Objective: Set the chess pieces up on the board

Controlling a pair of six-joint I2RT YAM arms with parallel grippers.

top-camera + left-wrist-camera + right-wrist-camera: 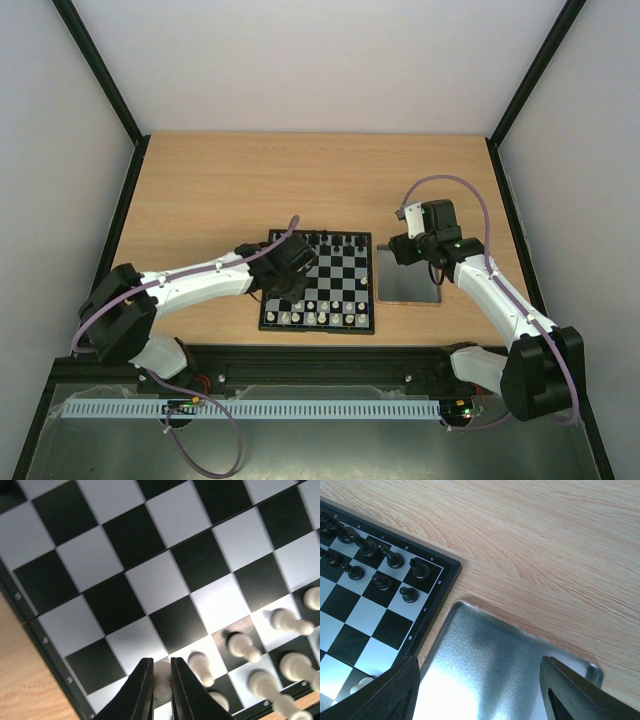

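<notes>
The left arm reaches from its base at the near left corner of the bench (220,190). Its white forearm stretches to the right and slightly far, and the wrist bends down over the left side of the board (340,272). In the left wrist view the left tool (161,661) points down at the board's near left area, just inside the black border. Its two dark fingers (142,692) are drawn close together and pinch one cream piece (161,679) between them. Whether that piece rests on its square or is lifted off it cannot be told.

The other chess pieces (320,316) of the cream set stand in the two nearest rows of the board. Several show just right of the pinched one in the wrist view. The black pieces (335,241) line the far rows.

The right arm rises from its base at the near right corner. Its forearm slants far and to the left, and the wrist is folded down over the metal tray (410,290), which lies on the bench just beside the board's right edge. The right tool (480,660) hangs above the tray with its fingers (395,692) spread wide and nothing between them. The board's far right corner with black pieces shows at the left of that view.
</notes>
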